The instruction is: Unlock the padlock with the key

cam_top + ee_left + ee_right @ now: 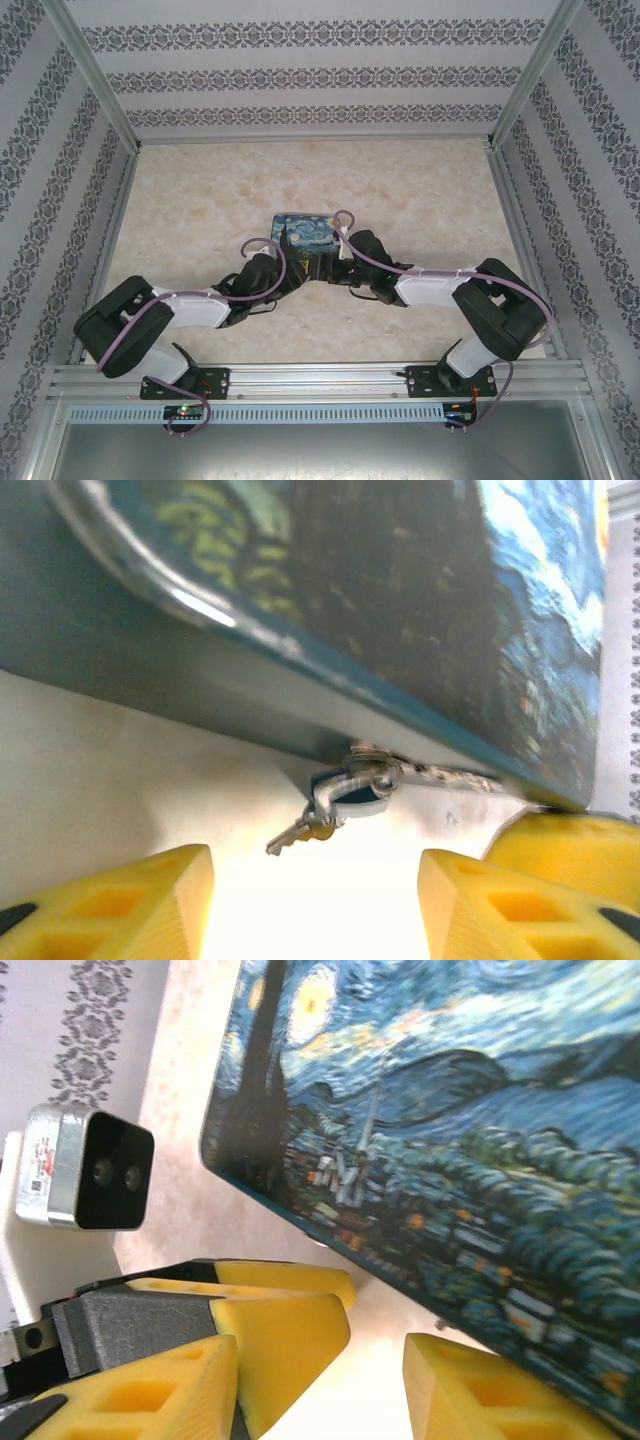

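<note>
The tiny padlock (372, 792) hangs under the front edge of the painted tin box (400, 600), its blue body partly hidden behind its silvery shackle. A small key (296, 835) dangles from it, pointing down-left. My left gripper (315, 915) is open just short of the key, one yellow finger (150, 900) on each side and nothing between them. My right gripper (320, 1400) is open too, close to the box's (450, 1140) near side. In the top view both grippers, left (292, 268) and right (338, 268), meet at the box (305, 240).
The left arm's yellow fingers (285, 1315) and its wrist camera (90, 1170) crowd the right gripper. A right finger (575, 840) sits beside the left gripper. Patterned walls (320, 70) and metal frame posts (95, 75) enclose the beige table (200, 200).
</note>
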`<control>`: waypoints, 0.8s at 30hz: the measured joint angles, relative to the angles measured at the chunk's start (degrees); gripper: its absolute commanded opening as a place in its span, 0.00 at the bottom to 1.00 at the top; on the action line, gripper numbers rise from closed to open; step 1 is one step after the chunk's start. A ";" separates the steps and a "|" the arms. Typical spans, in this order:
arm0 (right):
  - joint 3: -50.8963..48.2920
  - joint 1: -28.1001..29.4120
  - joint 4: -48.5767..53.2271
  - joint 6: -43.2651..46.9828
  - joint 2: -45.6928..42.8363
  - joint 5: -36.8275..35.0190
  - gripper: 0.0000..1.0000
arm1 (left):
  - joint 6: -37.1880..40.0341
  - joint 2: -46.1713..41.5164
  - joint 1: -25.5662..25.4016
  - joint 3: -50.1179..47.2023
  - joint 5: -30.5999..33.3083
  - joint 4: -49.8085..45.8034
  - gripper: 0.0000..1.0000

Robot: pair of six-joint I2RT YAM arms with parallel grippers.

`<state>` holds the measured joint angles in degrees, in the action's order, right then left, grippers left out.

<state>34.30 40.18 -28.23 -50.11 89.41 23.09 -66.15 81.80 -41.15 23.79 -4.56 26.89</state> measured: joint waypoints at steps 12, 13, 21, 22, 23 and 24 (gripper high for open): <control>4.28 -5.20 0.76 0.46 2.99 0.39 0.46 | 4.02 -11.45 2.51 5.99 0.17 -9.01 0.92; 4.13 -5.18 0.81 0.83 2.97 0.39 0.46 | 4.68 -11.45 3.34 6.86 0.09 -10.47 0.93; -1.36 -5.18 1.25 5.55 2.14 0.39 0.43 | 9.92 -10.36 9.73 13.09 -2.14 -19.21 0.97; -1.62 -5.18 1.42 6.12 2.14 0.39 0.43 | 10.58 -10.05 10.21 13.75 -2.54 -20.02 0.98; -1.77 -5.18 1.46 6.80 2.14 0.39 0.42 | 11.02 -9.84 10.54 14.23 -2.78 -20.55 0.98; -1.79 -5.18 1.51 7.32 2.16 0.39 0.42 | 11.63 -9.55 10.80 14.69 -2.97 -21.16 0.99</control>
<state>32.51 35.00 -26.72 -42.78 91.57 23.49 -54.52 72.25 -30.35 38.48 -7.53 5.74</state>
